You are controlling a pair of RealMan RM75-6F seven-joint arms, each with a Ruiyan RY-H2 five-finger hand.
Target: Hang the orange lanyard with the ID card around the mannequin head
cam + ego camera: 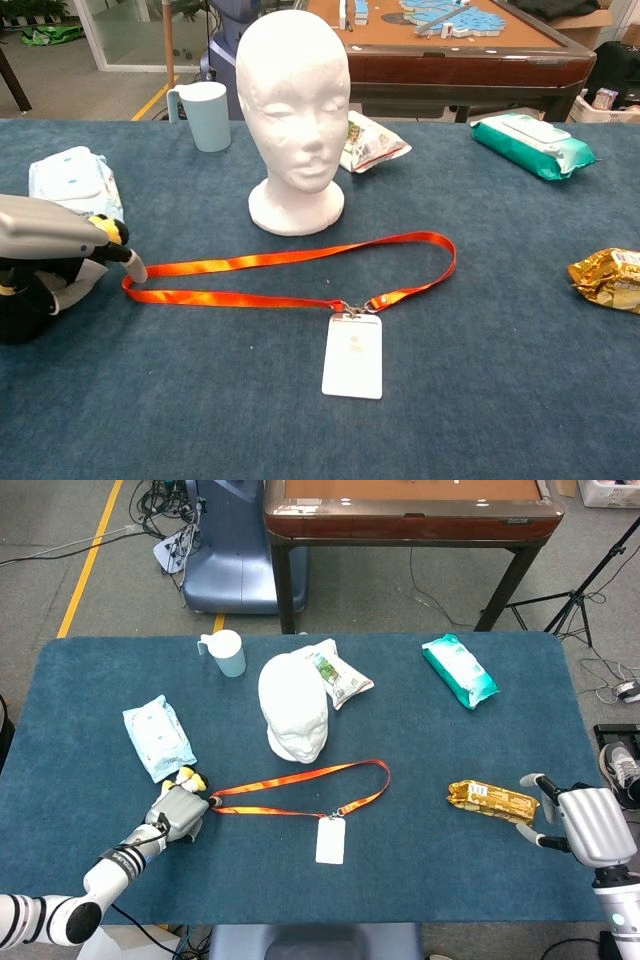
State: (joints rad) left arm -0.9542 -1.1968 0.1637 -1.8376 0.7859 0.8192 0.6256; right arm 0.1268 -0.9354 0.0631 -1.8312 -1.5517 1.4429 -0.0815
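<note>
Blue-carpeted table (420,870) | orange lanyard (290,262) stretched sideways before the mannequin head (295,110), ID card (353,356) nearer | left hand (180,808) hooks its left end | right hand (585,825), far right, fingers apart, empty

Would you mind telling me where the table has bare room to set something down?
Bare cloth lies between the ID card and gold snack bag, and along the near edge. Around the mannequin head, the cup and snack packet crowd close.
</note>
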